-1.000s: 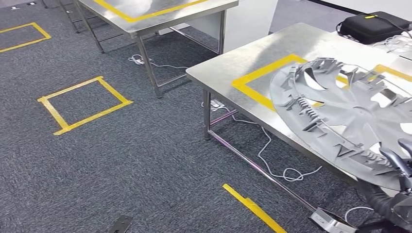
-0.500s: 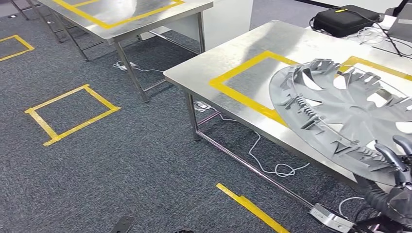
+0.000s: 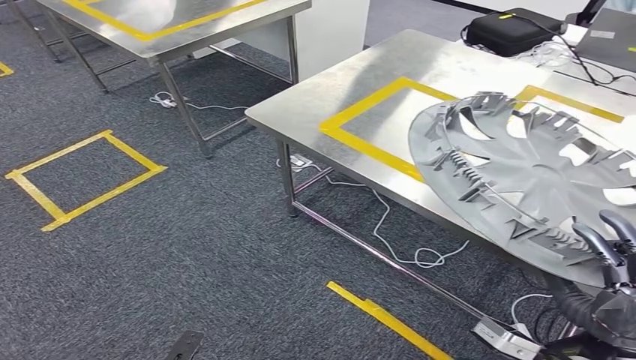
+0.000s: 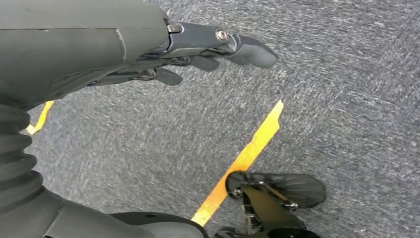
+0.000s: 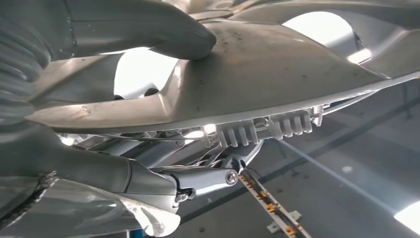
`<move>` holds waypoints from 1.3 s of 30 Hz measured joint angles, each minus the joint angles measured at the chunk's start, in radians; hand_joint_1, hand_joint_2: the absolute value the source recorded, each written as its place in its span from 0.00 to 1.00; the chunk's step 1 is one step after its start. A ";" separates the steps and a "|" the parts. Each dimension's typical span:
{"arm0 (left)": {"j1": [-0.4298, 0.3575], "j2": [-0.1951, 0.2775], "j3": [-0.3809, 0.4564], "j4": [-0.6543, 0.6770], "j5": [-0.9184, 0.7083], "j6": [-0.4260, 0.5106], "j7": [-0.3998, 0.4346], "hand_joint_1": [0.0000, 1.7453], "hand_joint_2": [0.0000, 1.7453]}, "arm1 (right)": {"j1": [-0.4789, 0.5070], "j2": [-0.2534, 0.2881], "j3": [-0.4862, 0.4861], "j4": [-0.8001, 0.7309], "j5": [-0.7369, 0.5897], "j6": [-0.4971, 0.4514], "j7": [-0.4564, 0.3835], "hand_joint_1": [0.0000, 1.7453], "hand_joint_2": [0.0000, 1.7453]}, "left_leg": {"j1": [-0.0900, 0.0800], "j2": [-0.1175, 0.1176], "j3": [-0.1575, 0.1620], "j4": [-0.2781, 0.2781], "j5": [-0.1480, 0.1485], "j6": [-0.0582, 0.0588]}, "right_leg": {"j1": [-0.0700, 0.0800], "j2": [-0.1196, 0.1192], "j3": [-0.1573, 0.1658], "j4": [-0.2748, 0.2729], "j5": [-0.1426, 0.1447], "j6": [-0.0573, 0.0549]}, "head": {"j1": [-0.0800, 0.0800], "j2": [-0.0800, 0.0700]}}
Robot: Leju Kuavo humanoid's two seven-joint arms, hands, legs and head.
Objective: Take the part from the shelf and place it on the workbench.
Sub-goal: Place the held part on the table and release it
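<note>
Since a second ago the whole head view has slid left, so the camera has turned; the part (image 3: 525, 184) keeps its place against the right robot hand (image 3: 611, 259).

One part: a grey wheel-cover disc with spokes and clips, held tilted above the near surface (image 3: 352, 94), its rim overhanging the front edge. The right robot hand grips the disc's near rim; in the right wrist view the thumb (image 5: 148, 29) lies on one face and the fingers (image 5: 198, 181) clamp under the other. The left robot hand (image 4: 198, 47) hangs over the carpet holding nothing, its fingers loosely apart.

Two steel surfaces stand apart, the far surface (image 3: 172, 34) behind. The near one carries two yellow tape outlines, the far one carries one, and the carpet has one full tape square (image 3: 82, 176) and a loose strip (image 3: 386, 319). One black case (image 3: 510, 31) sits at the back.
</note>
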 joint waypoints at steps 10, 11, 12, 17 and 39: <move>0.000 0.002 0.000 0.000 0.000 -0.001 0.000 0.00 1.00 | 0.006 0.000 0.001 0.014 -0.006 0.000 0.012 1.00 1.00 | -0.010 0.028 -0.005 0.034 -0.030 -0.030 | 0.007 -0.034 0.147 -0.289 0.124 -0.033 | -0.003 0.000; 0.000 0.002 0.000 0.000 0.000 -0.001 0.000 0.00 1.00 | 0.007 0.001 0.001 0.015 -0.007 0.000 0.011 1.00 1.00 | -0.007 0.019 -0.020 0.072 -0.056 -0.037 | 0.004 -0.030 0.148 -0.290 0.126 -0.038 | -0.004 0.000; 0.001 0.003 0.000 0.000 0.000 -0.001 0.000 0.00 1.00 | 0.008 0.002 0.001 0.016 -0.005 0.000 0.010 1.00 1.00 | -0.005 0.009 -0.042 0.125 -0.086 -0.042 | 0.003 -0.026 0.149 -0.290 0.126 -0.041 | -0.005 0.000; 0.006 0.004 0.001 0.000 -0.002 -0.003 -0.004 0.00 1.00 | 0.011 0.022 0.007 0.035 0.071 0.000 0.030 1.00 1.00 | 0.001 -0.002 -0.106 0.261 -0.107 -0.047 | 0.003 -0.004 0.152 -0.289 0.125 -0.045 | -0.006 0.000; 0.007 0.005 0.002 0.000 -0.011 -0.016 -0.011 0.00 1.00 | 0.008 0.087 0.036 0.106 0.219 0.000 0.052 1.00 1.00 | -0.009 -0.008 -0.009 0.012 -0.001 -0.020 | 0.010 -0.012 0.152 -0.289 0.121 -0.025 | -0.003 0.000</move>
